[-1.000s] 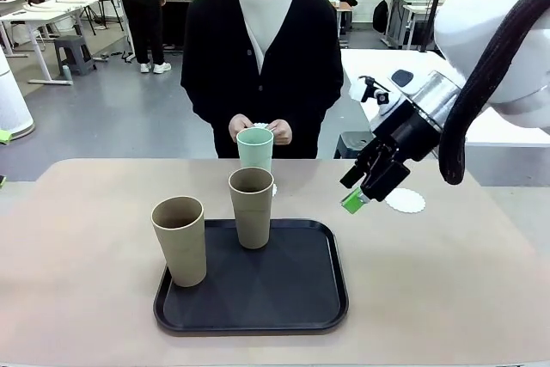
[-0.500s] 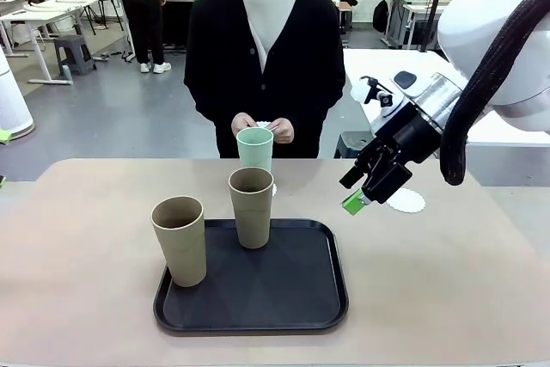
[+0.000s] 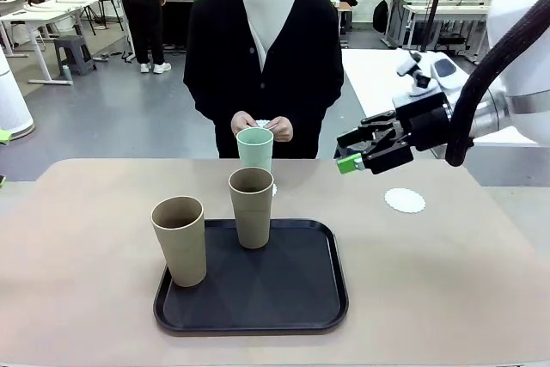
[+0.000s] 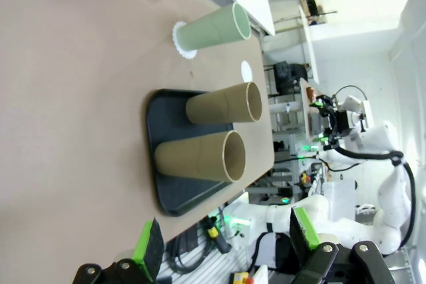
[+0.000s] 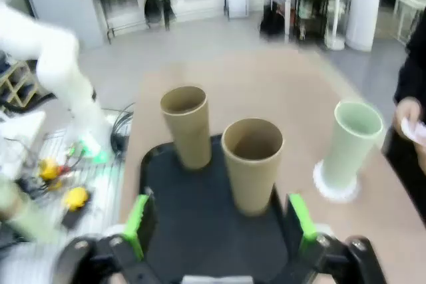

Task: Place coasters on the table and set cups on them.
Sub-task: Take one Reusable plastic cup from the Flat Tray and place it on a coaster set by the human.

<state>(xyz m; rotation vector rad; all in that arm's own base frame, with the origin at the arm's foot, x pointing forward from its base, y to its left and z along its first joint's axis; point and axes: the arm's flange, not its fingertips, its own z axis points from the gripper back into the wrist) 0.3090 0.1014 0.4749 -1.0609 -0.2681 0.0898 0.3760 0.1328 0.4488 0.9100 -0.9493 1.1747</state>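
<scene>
- Right gripper [image 3: 351, 150] hangs in the air over the beige matte tabletop [image 3: 86, 255] with its jaws spread wide and nothing in them. In its wrist view the nearer tan-brown tapered tumbler [image 5: 251, 164] lines up between the green pads.
- Left gripper [image 4: 226, 241] is wide and empty too, well back from everything.
- Our worry: these tumblers are tall with narrow bases, so a finger clipping a rim on the way in would probably tip one. The mint green tumbler [image 3: 255, 149] stands just behind the tan one, with the person's hands [image 3: 279, 132] near its rim.
- We also reckon matte tapered walls could slide out of a weak pinch.
- Where stuff is: that tumbler and the second tan tumbler [image 3: 180, 239] stand upright on the black rounded tray [image 3: 258, 328]. The mint one is already on a white scalloped coaster [image 5: 336, 191]. A second coaster [image 3: 405, 200] lies bare on the table's right, well apart from the tray.
</scene>
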